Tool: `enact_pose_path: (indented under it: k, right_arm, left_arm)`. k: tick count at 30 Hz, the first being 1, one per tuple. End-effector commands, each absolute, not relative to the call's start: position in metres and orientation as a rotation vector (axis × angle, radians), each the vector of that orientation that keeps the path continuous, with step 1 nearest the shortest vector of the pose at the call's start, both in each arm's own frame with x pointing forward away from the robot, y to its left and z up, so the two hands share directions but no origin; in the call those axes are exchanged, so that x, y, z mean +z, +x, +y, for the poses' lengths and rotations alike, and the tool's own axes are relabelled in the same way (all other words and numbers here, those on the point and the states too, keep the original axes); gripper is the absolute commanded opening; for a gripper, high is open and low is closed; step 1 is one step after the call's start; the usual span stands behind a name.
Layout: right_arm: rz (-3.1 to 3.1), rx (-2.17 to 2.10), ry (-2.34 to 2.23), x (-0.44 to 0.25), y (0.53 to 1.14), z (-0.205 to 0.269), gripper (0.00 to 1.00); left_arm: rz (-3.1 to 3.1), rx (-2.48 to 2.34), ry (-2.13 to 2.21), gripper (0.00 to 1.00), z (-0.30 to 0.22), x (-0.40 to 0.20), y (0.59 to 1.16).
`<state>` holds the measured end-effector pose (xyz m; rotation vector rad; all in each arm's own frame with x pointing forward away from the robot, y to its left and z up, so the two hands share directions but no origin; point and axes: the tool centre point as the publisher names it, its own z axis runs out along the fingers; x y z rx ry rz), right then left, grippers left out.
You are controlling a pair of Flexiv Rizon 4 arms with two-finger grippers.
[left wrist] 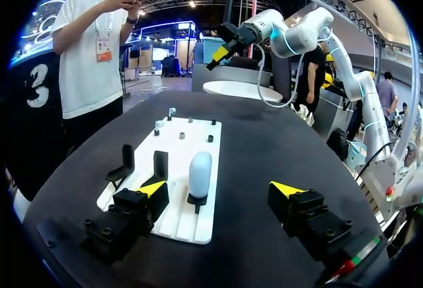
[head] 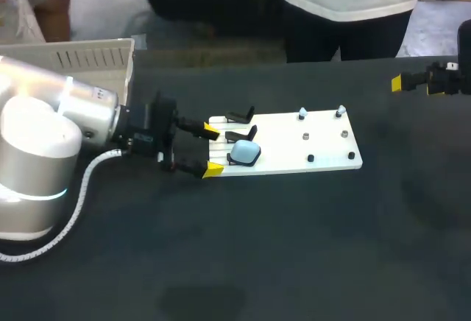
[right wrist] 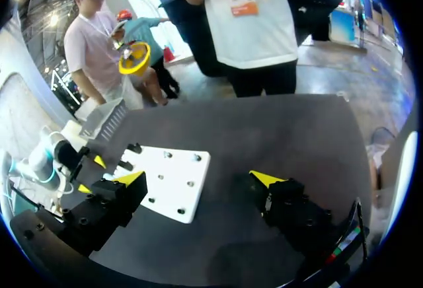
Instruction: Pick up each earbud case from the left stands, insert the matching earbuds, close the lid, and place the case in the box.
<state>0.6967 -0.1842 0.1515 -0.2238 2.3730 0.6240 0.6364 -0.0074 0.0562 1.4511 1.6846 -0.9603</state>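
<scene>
L jaws, spread wide, sit just short of the pale-blue earbud case (head: 245,152), ungripped on its stand at the white board's (head: 316,144) left end, mid-frame. R jaws released, upper right. Est. progress: early; pickup, earbuds, lid and box (head: 88,60) all remain.
</scene>
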Motion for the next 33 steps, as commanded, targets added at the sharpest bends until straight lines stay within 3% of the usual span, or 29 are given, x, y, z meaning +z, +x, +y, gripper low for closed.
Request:
enact_pose_path:
  k: [1,26,31,33]
  right_arm:
    - [2.372,0.626,-0.226,0.151,0.697,-0.184,1.00]
    - [2.372,0.626,-0.226,0.151,0.697,-0.184,1.00]
    - [2.372,0.626,-0.226,0.151,0.697,-0.184,1.00]
    - [2.372,0.626,-0.226,0.151,0.697,-0.184,1.00]
  left_arm:
    - [1.678,-0.989,1.483,1.00,-0.019,0.046,0.649]
    - [1.581,-1.046,1.506,1.00,-0.035,0.034,0.663]
    - [1.583,-1.045,1.490,0.73,-0.037,0.032,0.662]
    - [1.584,-1.041,1.489,0.71,-0.039,0.032,0.661]
